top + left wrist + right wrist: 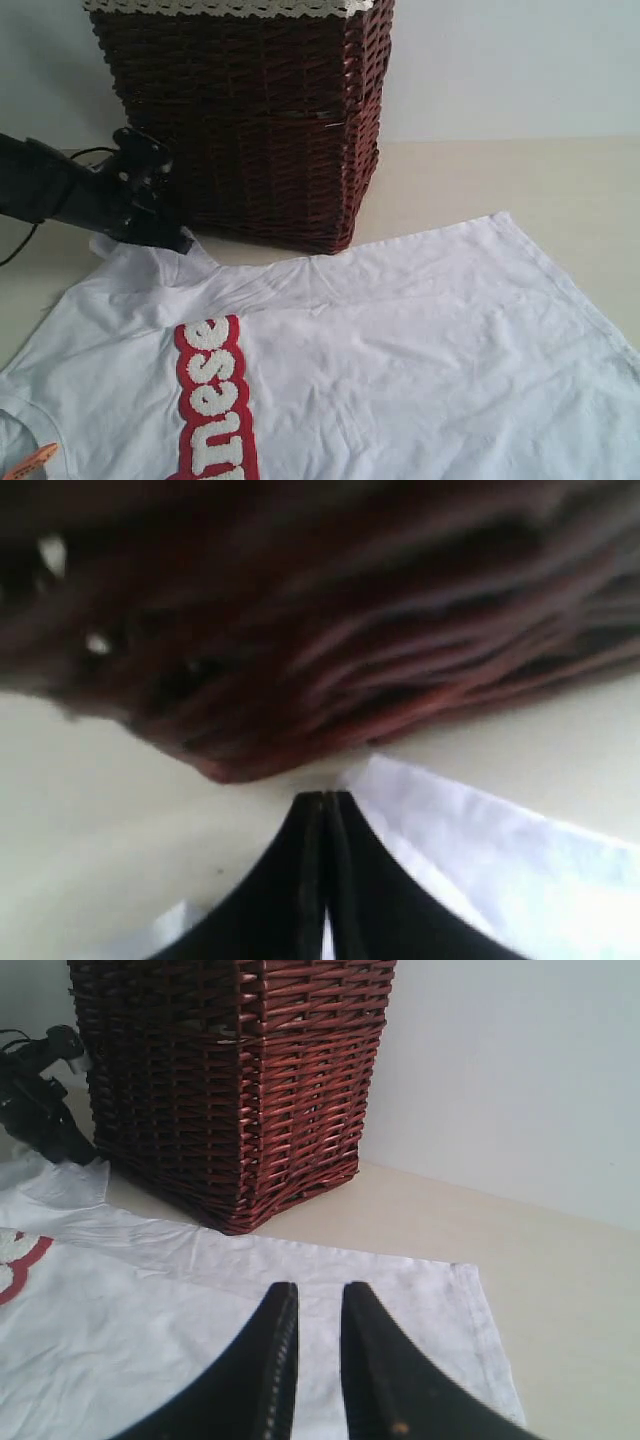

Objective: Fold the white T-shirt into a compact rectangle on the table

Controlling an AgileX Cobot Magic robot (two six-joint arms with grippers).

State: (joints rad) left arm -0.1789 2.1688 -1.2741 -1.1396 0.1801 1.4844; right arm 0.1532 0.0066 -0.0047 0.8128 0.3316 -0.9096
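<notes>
Just beneath the left end effector [160, 235] a sleeve [140, 262] of the white T-shirt [400, 350] rises in a small peak. Its fingers are pressed together, and the left wrist view shows a sliver of white between them, so it appears to be pinching the sleeve edge. Directly beyond its tips stands the wicker basket [260, 120], very close.

Below the right end effector [318, 1290] lies the far hem corner [450, 1290] of the shirt. Its fingers stand slightly apart with nothing between them, and it hangs above the cloth without touching it.

The shirt is spread nearly flat on the surface [520, 180], with shallow wrinkles and the red-edged letters [215, 400] facing up. No fold shows yet, so the work looks to be at its first step: taking hold of one long side.

Next, I judge, the right end effector should drop onto the hem and close on it. Both can then lift together and carry that edge away from the basket across the body. The basket crowds the left one, so lifting before sweeping seems wise.
</notes>
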